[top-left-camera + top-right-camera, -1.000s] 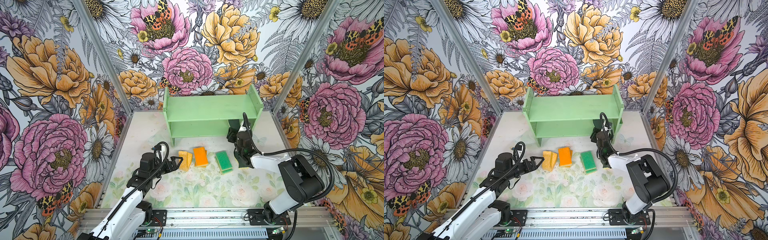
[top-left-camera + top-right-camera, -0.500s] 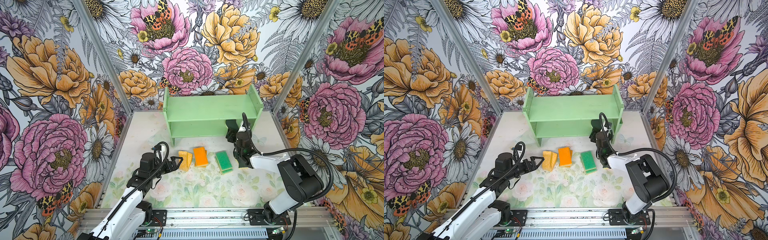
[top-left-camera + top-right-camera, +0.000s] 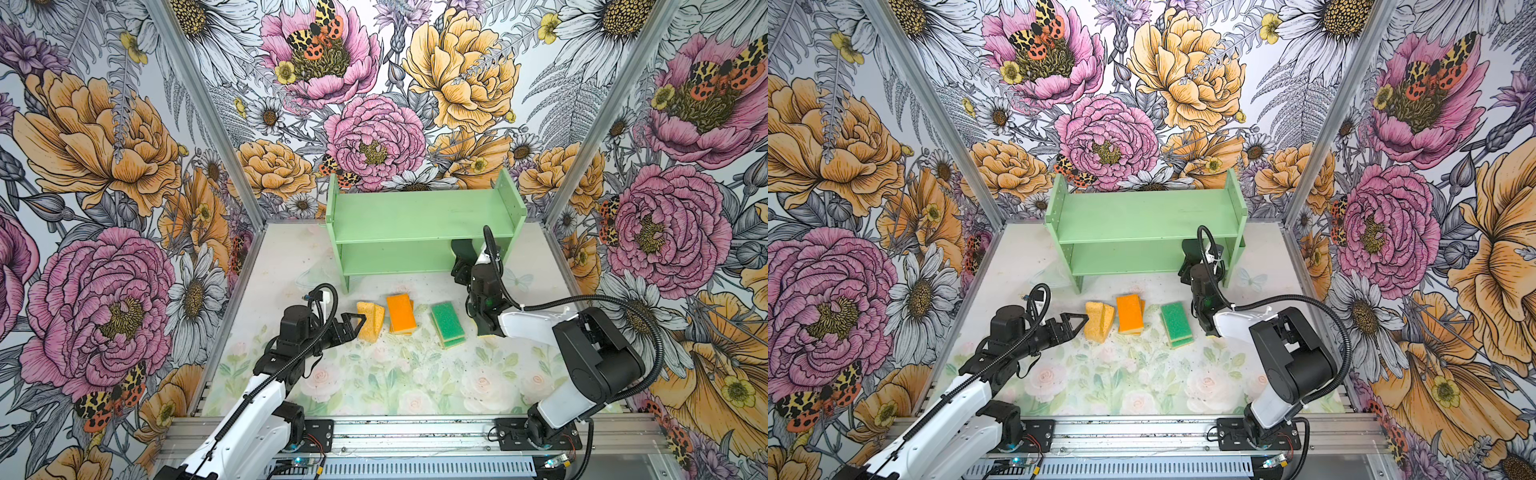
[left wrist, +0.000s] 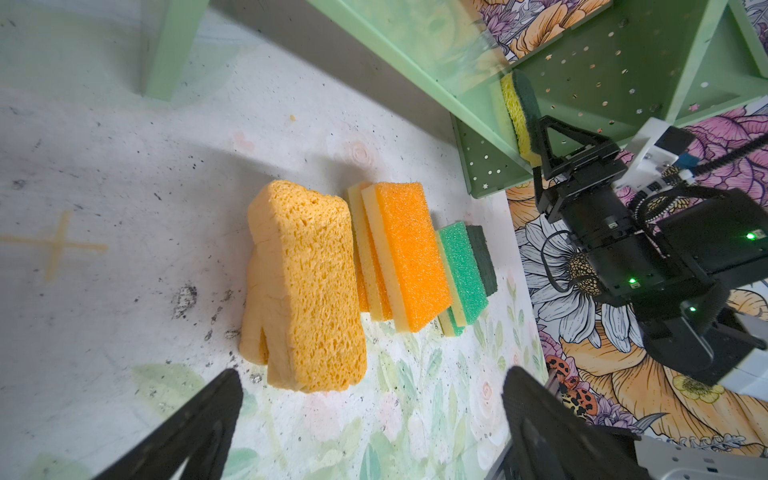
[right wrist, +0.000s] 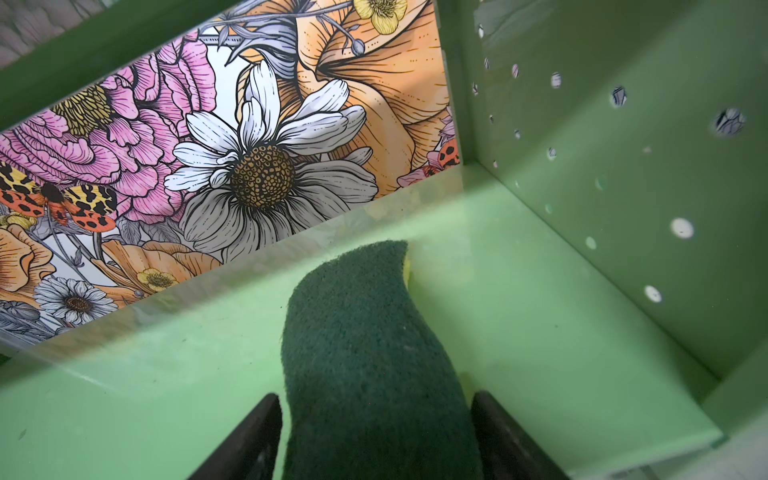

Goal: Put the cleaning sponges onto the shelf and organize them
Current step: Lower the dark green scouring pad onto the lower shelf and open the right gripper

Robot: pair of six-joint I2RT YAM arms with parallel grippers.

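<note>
One dark-green sponge (image 5: 365,332) lies on the shelf's (image 5: 561,332) lower tier, 3 o'clock end, inside the right claw (image 5: 374,397); whether clamped, cannot tell. Retreating clamped would drag it off. Left claw (image 4: 372,374) apart.

Both top views look down from the near side — close wrist views share the right end of the shelf (image 4: 582,62).

Porous yellow sponges (image 4: 307,282): two. Orange-topped sponges (image 4: 411,253): two certain, maybe a third underneath. Light-green-topped sponges (image 4: 461,266): two. Dark-green-topped sponges (image 5: 374,353): two. Shelf (image 3: 415,216): one, two tiers.
</note>
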